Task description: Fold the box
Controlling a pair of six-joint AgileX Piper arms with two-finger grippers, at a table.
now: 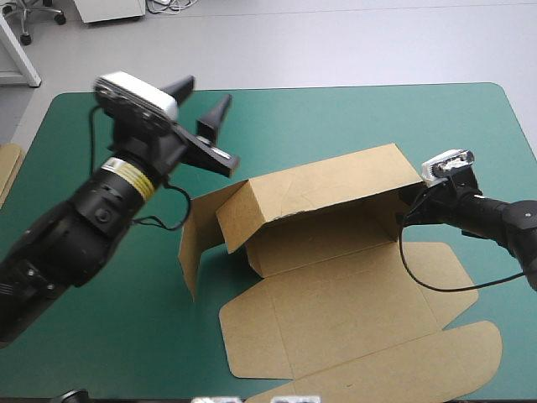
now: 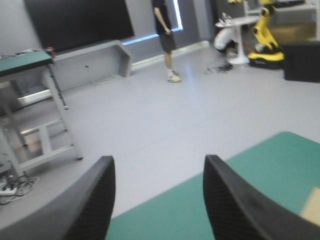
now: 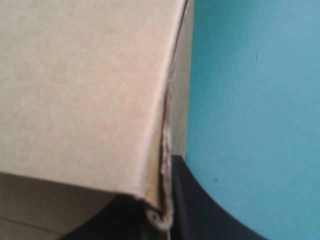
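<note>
**Box half raised, right gripper clamped on its wall**

The brown box [image 1: 336, 294] lies at lower centre of the teal-green cover [image 1: 336, 117], with its lid flat and its rear walls raised. At mid-right, the right gripper [image 1: 411, 201] pinches the box's right wall. At upper left, the left gripper [image 1: 201, 99] hangs with its fingers spread.

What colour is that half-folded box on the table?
Plain brown all over; the box shows best in the high view.

The box [image 1: 336, 285] is matt brown board, rough-edged; the black fingers [image 2: 235, 205] seem finely textured plastic.
</note>
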